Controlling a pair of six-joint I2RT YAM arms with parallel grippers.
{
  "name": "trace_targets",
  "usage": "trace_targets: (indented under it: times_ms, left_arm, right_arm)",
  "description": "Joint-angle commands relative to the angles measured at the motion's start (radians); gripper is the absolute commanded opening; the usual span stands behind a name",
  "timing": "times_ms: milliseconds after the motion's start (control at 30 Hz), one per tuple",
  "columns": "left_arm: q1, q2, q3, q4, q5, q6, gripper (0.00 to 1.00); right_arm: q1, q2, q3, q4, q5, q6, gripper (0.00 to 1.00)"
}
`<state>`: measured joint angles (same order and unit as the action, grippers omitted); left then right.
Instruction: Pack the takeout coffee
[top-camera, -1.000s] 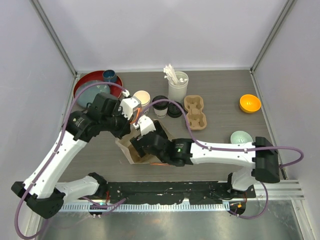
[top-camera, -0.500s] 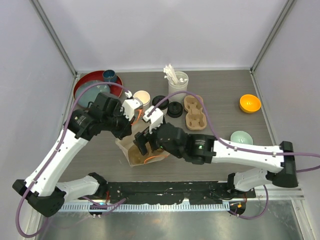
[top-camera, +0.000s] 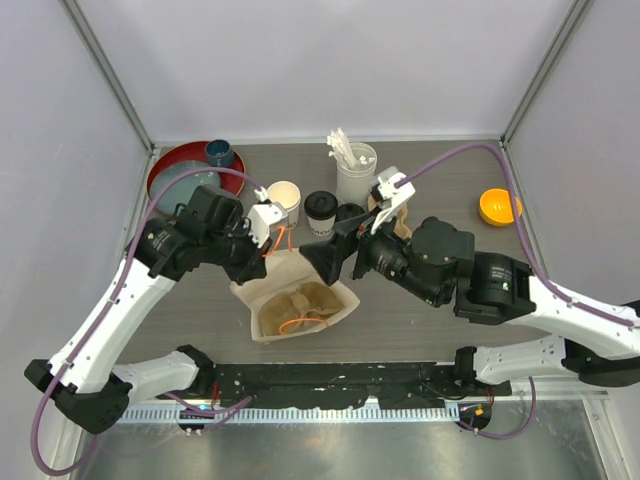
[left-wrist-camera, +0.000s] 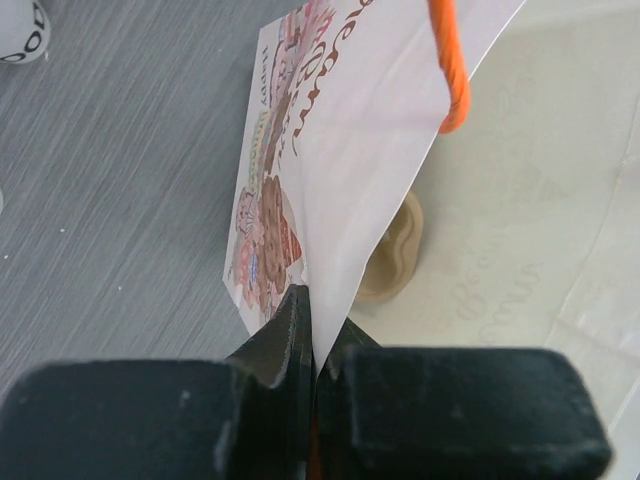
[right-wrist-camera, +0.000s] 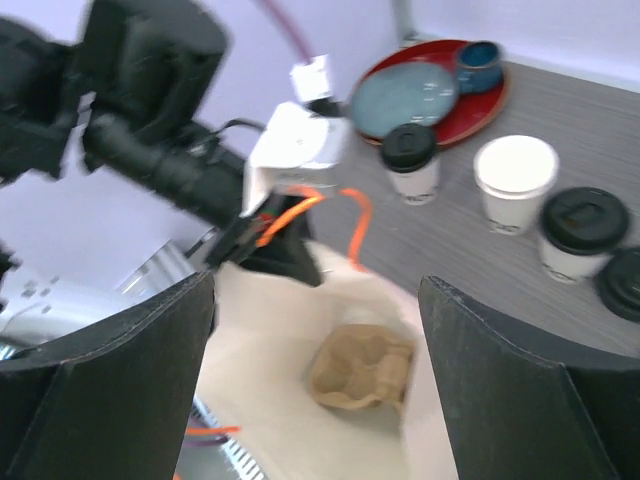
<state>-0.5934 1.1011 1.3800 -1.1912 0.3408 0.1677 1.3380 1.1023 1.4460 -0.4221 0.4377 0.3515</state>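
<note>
A lidded white paper cup (top-camera: 321, 212) (right-wrist-camera: 580, 230) stands behind the bag, beside an open cup (top-camera: 284, 200) (right-wrist-camera: 515, 182). A second lidded cup (right-wrist-camera: 411, 160) stands by the red tray. A loose black lid (top-camera: 350, 212) (right-wrist-camera: 625, 285) lies close by. The paper bag (top-camera: 335, 300) (right-wrist-camera: 290, 400) lies open with a tan pulp carrier (top-camera: 300, 303) (right-wrist-camera: 360, 370) (left-wrist-camera: 395, 250) inside. My left gripper (top-camera: 262, 255) (left-wrist-camera: 315, 320) is shut on the bag's rim (left-wrist-camera: 350, 120) near an orange handle (left-wrist-camera: 452, 70). Above the bag's far side, my right gripper (top-camera: 345, 255) (right-wrist-camera: 318, 290) hangs open and holds nothing.
A white cylinder of sticks (top-camera: 355, 170) stands at the back. Another tan carrier (top-camera: 385, 207) lies partly under my right arm. The red tray (top-camera: 170, 165) with a blue plate and cup is at the back left, an orange bowl (top-camera: 499, 207) at the right.
My right gripper has come up out of the bag and drawn back to the right, still open. The carrier now shows inside the bag. The left gripper has kept its hold.
</note>
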Motion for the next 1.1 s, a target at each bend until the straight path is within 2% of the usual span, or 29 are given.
trace_targets:
  times_ms: [0, 33, 167, 200, 300, 433, 533, 600, 700, 767, 867, 1067]
  left_arm:
    - [0.003, -0.014, 0.057, -0.05, 0.099, 0.061, 0.0]
    - [0.003, -0.006, 0.07, -0.059, 0.119, 0.068, 0.0]
    - [0.003, 0.016, 0.112, -0.111, 0.159, 0.105, 0.0]
    - [0.003, 0.019, 0.12, -0.117, 0.164, 0.111, 0.0]
    - [0.0, 0.025, 0.133, -0.127, 0.181, 0.124, 0.0]
    - [0.001, 0.032, 0.131, -0.12, 0.147, 0.131, 0.0]
    - [-0.002, 0.036, 0.143, -0.143, 0.151, 0.154, 0.0]
    - [-0.005, 0.048, 0.154, -0.182, 0.2, 0.183, 0.0]
    - [-0.006, 0.069, 0.16, -0.238, 0.268, 0.222, 0.0]
    - [-0.008, 0.098, 0.159, -0.245, 0.297, 0.219, 0.0]
    - [-0.006, 0.147, 0.152, -0.232, 0.29, 0.217, 0.0]
    - [-0.006, 0.218, 0.178, -0.18, 0.201, 0.236, 0.0]
  right_arm:
    - [-0.026, 0.024, 0.088, -0.242, 0.266, 0.087, 0.89]
    - [-0.046, 0.024, 0.105, -0.263, 0.277, 0.098, 0.9]
    - [-0.299, 0.005, 0.102, -0.342, 0.191, 0.107, 0.92]
    - [-0.403, 0.004, 0.094, -0.345, 0.149, 0.093, 0.92]
    - [-0.584, 0.056, 0.082, -0.383, 0.049, 0.051, 0.91]
    - [-0.707, 0.134, -0.002, -0.385, -0.008, 0.006, 0.91]
    - [-0.741, 0.162, -0.091, -0.373, -0.048, -0.003, 0.91]
    - [-0.743, 0.162, -0.149, -0.302, -0.098, -0.025, 0.89]
    - [-0.741, 0.174, -0.26, -0.172, -0.22, -0.034, 0.83]
    - [-0.741, 0.217, -0.308, -0.094, -0.263, -0.042, 0.75]
    - [-0.741, 0.277, -0.319, -0.032, -0.252, -0.069, 0.7]
    - [-0.743, 0.473, -0.268, -0.038, -0.149, -0.151, 0.68]
